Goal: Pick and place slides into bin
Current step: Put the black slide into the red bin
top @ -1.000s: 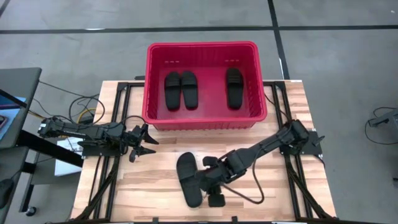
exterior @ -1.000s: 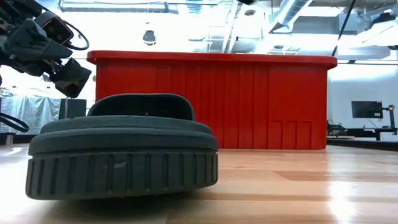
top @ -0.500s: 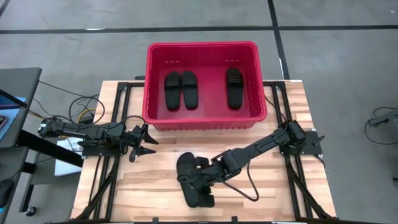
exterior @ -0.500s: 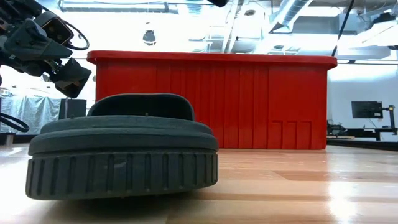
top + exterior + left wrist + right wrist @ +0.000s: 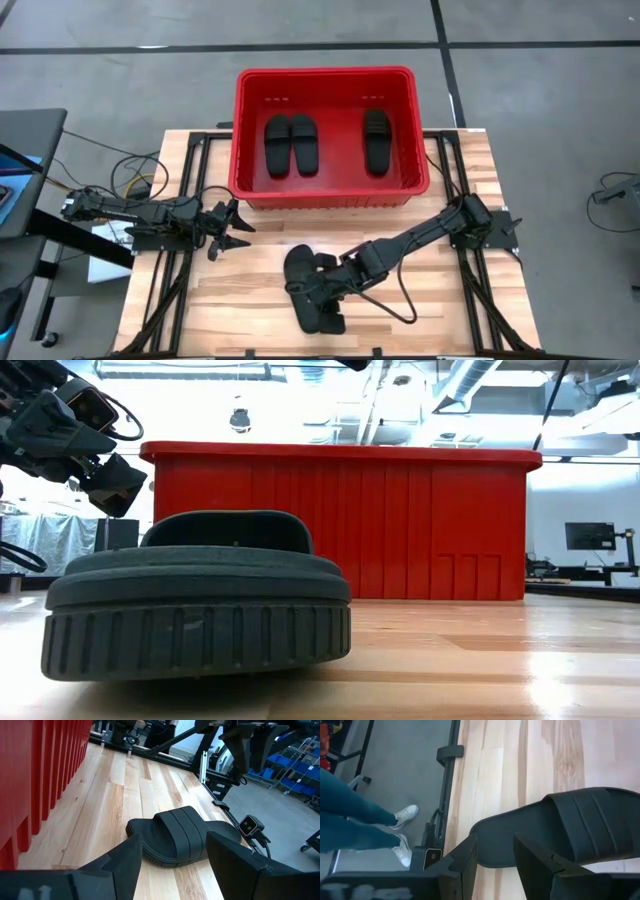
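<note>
While the left gripper (image 5: 236,228) waits open-jawed beside the red bin (image 5: 330,192) holding three slides, the right gripper (image 5: 318,290) has moved onto the last slide (image 5: 306,290) on the table, jaws parted, not yet gripping.

Bin (image 5: 330,190) — bright red, vertically ribbed sides. Slides — matte black: three inside the bin (image 5: 290,143), one on the worktop (image 5: 175,837) with grooved sole edge. Worktop (image 5: 240,300) — pale wood planks, streaky grain. Floor (image 5: 120,80) grey, dark lines. A person's legs (image 5: 355,820) — blue jeans, white shoes.
</note>
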You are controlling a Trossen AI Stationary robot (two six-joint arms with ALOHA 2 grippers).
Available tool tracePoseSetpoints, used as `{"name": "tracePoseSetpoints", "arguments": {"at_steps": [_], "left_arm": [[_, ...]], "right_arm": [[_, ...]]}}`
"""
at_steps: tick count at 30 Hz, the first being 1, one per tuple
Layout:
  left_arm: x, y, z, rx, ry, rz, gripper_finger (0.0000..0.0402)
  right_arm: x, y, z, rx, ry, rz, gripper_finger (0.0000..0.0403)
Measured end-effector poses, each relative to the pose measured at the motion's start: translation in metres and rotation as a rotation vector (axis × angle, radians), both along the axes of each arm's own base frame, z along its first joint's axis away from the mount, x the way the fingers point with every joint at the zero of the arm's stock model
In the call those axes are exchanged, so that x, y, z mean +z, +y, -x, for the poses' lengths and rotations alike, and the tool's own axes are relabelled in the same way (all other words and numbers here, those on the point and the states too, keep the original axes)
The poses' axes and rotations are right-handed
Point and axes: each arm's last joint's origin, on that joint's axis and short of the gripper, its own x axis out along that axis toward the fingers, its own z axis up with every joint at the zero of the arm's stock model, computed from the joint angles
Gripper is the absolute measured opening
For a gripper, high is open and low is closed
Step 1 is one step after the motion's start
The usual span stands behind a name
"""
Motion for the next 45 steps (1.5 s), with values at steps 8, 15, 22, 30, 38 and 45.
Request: {"name": "tracePoseSetpoints", "arguments": {"at_steps": [8,15,22,30,38,45], "left_arm": [[0.0,0.0,0.0,0.0,0.0,0.0,0.0211],[0.0,0.0,0.0,0.0,0.001,0.0,0.0211],[0.0,0.0,0.0,0.0,0.001,0.0,0.0211],[0.0,0.0,0.0,0.0,0.001,0.0,0.0211],[0.0,0.0,0.0,0.0,0.0,0.0,0.021],[0.0,0.0,0.0,0.0,0.0,0.0,0.021]], "right_arm": [[-0.003,0.017,0.008,0.052,0.006,0.011,0.0118],[-0.022,0.035,0.009,0.121,0.016,0.057,0.0118],[-0.039,0.039,0.003,0.138,0.033,0.076,0.0118],[-0.064,0.045,-0.007,0.152,0.045,0.082,0.0118],[-0.088,0.049,-0.011,0.183,0.09,0.086,0.0118],[-0.087,0.046,-0.013,0.191,0.078,0.097,0.0118]]}}
